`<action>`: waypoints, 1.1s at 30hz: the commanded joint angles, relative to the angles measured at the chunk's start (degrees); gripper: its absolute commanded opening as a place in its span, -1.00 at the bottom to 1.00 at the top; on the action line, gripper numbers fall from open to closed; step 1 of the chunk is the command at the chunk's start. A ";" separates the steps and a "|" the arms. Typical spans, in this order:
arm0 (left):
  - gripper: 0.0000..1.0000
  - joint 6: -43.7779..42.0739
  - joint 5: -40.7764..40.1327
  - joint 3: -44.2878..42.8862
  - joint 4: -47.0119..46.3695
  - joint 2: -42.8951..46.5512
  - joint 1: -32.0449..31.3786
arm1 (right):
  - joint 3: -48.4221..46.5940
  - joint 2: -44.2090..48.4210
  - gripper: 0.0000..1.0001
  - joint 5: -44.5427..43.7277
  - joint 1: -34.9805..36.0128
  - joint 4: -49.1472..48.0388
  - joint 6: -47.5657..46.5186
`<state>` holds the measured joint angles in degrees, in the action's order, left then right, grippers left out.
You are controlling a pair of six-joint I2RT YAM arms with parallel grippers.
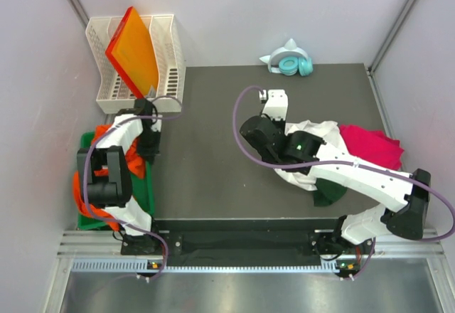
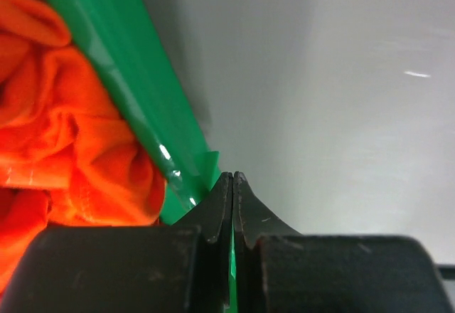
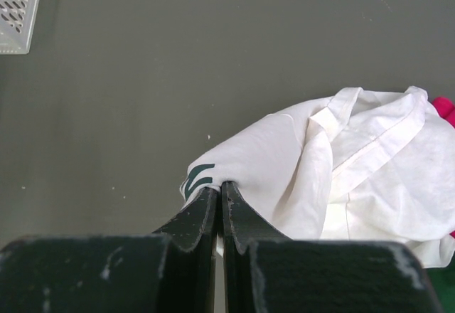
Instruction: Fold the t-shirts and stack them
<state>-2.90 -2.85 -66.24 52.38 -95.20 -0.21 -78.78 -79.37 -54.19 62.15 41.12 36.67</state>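
Closest to me on the left, a green bin [image 1: 147, 193] sits on the dark table [image 1: 206, 149], with a crumpled orange t-shirt [image 1: 84, 185] heaped in it and spilling over its side. The left gripper [image 2: 232, 178] is right at that bin's rim, its two fingers pressed flat together; a thin green strip shows in the seam between them, though from here I can't quite say whether the rim is pinched or merely lies behind. On the right side, a dark green t-shirt [image 1: 328, 192] lies bunched nearest the front of the table, partly under the arm. Just beyond it is a rumpled white t-shirt [image 3: 341, 163] with a small dark green mark near its edge. The right gripper [image 3: 220, 185] has its fingers closed tight on that edge, a sliver of white cloth caught between them. A magenta t-shirt [image 1: 370, 146] lies touching the white one on its outer side. Farther back on the left stands a white slotted rack [image 1: 170, 50] with an orange board [image 1: 134, 50] leaning in it. A teal pair of headphones [image 1: 295, 64] rests at the table's far edge.
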 commanded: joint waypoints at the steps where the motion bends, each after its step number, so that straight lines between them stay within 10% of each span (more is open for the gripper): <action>1: -1.00 -4.65 -4.62 -3.28 4.31 0.10 7.14 | 0.74 0.45 -1.00 -1.44 0.69 -2.71 0.34; 14: -0.90 -10.99 -0.42 -6.27 6.42 5.63 12.51 | 1.62 -1.13 -1.00 0.49 0.69 -6.76 -2.21; 21: 0.54 -13.63 23.49 -10.31 5.55 20.83 12.51 | -5.84 -5.17 -1.00 2.60 0.69 -8.16 -11.08; 33: 0.57 -1.68 33.34 -7.51 -2.72 28.93 12.51 | -45.66 -22.84 -1.00 11.47 1.13 -6.41 -24.71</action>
<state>-9.50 25.69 -76.07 53.93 -65.49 12.19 -116.75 -99.48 -47.99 62.15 36.93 15.09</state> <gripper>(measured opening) 0.786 0.010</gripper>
